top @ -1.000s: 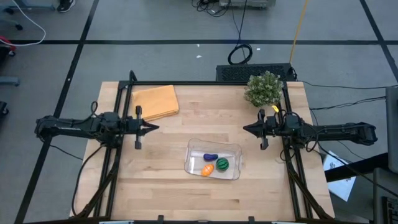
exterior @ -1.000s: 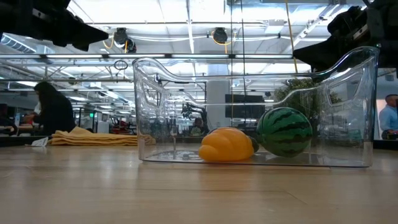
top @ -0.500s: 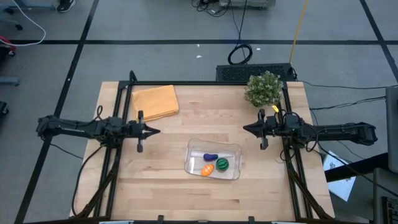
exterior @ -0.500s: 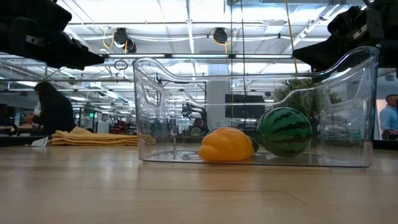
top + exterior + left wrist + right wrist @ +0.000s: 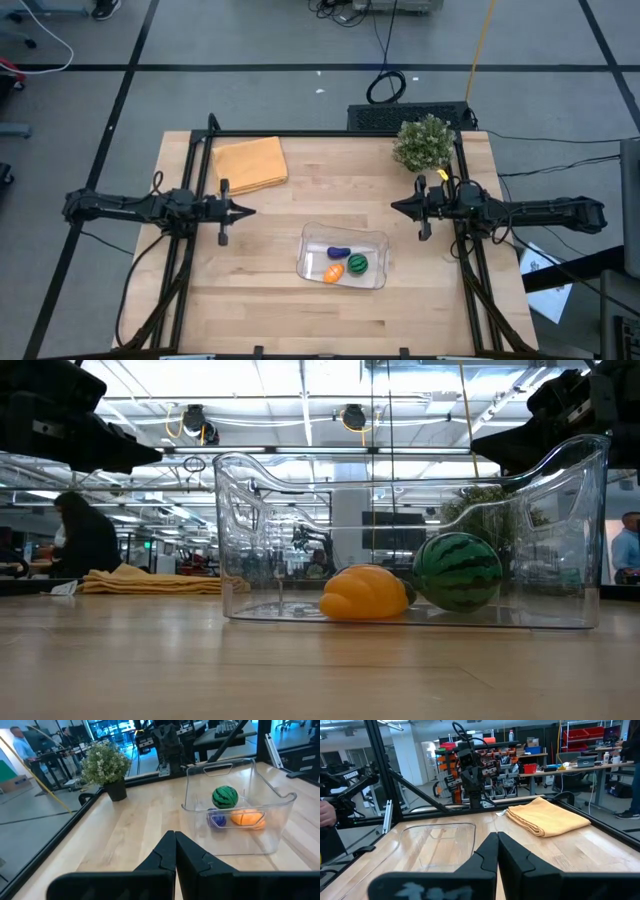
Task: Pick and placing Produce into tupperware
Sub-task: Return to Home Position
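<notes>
Inside tupperware point(image 5: 312, 240), purple pc point(image 5: 338, 251), green pc point(image 5: 357, 264), orange pc point(image 5: 333, 272), L gripper point(image 5: 251, 210), R gripper point(image 5: 393, 208) either side, fingers clenched empty

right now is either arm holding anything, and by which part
Nothing is held. The left gripper and right gripper are both shut and empty; the produce lies in the tupperware.

Left hand point(image 5: 246, 210) closed, right hand point(image 5: 395, 208) closed
</notes>
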Motion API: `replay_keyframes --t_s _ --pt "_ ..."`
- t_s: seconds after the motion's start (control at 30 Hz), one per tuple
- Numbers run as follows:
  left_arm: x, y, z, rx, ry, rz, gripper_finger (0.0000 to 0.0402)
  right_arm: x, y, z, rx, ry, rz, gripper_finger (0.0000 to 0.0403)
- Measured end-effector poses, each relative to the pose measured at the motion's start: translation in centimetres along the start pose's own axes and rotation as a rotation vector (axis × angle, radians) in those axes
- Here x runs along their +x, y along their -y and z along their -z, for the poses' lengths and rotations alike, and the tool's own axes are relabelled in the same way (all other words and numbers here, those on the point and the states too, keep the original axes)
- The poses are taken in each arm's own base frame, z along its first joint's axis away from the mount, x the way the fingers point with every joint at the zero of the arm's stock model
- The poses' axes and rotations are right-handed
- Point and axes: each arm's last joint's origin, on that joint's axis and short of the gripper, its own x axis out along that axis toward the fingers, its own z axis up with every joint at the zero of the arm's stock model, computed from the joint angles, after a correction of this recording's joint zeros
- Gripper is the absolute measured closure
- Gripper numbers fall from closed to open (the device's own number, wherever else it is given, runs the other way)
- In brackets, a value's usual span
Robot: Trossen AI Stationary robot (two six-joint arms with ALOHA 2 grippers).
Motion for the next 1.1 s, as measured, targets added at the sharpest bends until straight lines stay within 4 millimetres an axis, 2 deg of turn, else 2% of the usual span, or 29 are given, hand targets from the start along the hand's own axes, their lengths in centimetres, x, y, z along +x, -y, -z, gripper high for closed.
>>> replay_keyframes --t_s 0.4,0.7,1.1 --pt "-0.4 0.1 0.2 0.002 -0.002 0.024 0.0401 0.0 0.0 0.0 0.002 -0.001 0.000 0.0403" --pt "0.1 0.5 2.3 -0.017 -0.021 0.027 0.0401 0.0 0.0 0.0 0.012 -0.001 -0.005 0.0403" --pt "0.1 0.5 2.4 -0.028 -0.017 0.020 0.0401 0.0 0.0 0.0 0.003 -0.003 -0.005 0.0403"
